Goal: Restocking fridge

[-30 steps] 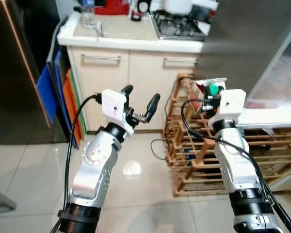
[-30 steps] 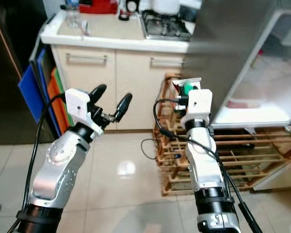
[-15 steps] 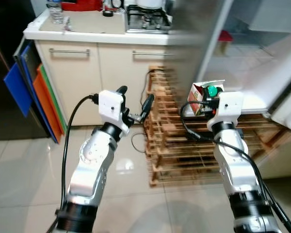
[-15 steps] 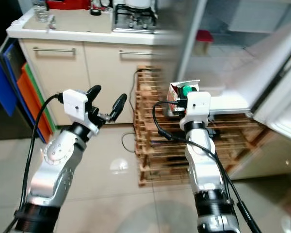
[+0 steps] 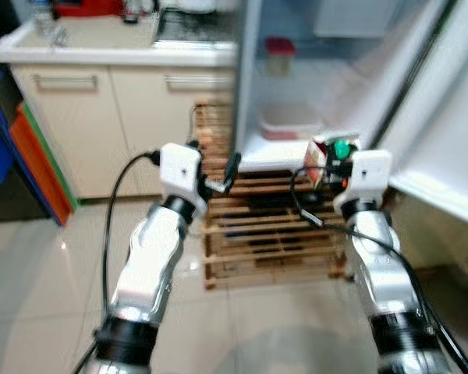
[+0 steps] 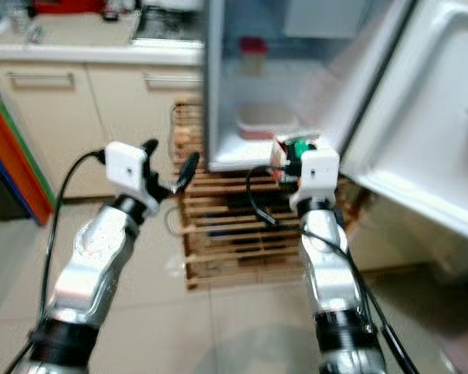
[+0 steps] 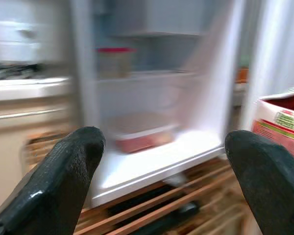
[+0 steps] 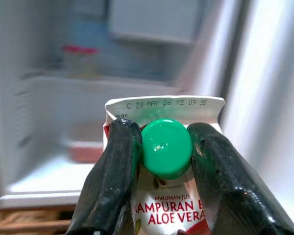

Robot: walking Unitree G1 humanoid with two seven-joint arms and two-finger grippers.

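Your right gripper (image 8: 161,171) is clamped on a juice carton (image 8: 159,208), one black finger (image 8: 112,181) pressed to each side of its green cap (image 8: 166,148); the carton stands upright in the grip, its folded top ridge printed with a date code, its face reading "Sampuran Jus Aloe Vera" so far as the letters show; you hold it raised in front of the open fridge (image 5: 296,70), just outside the lower shelf (image 5: 273,152) and not yet on it.

Your left gripper (image 5: 214,167) is spread wide with nothing between its fingers (image 7: 63,181); it hangs at about the same height as the right, beside the fridge's left edge, and looks along its fingers into the compartment.

Inside the fridge, a shallow tray with reddish contents (image 6: 265,121) lies on the lower shelf; a clear tub with a red lid (image 6: 252,54) stands on the shelf above it; the fridge door (image 6: 429,117) swings out to your right, close beside the right arm.

Beneath the fridge opening sits a slatted wooden rack (image 5: 265,241) on the pale tiled floor (image 5: 54,280); to your left run cream cabinets (image 5: 86,117) under a countertop (image 5: 101,47); orange and blue boards (image 5: 23,148) lean at the cabinets' far end; the whole scene is somewhat blurred.
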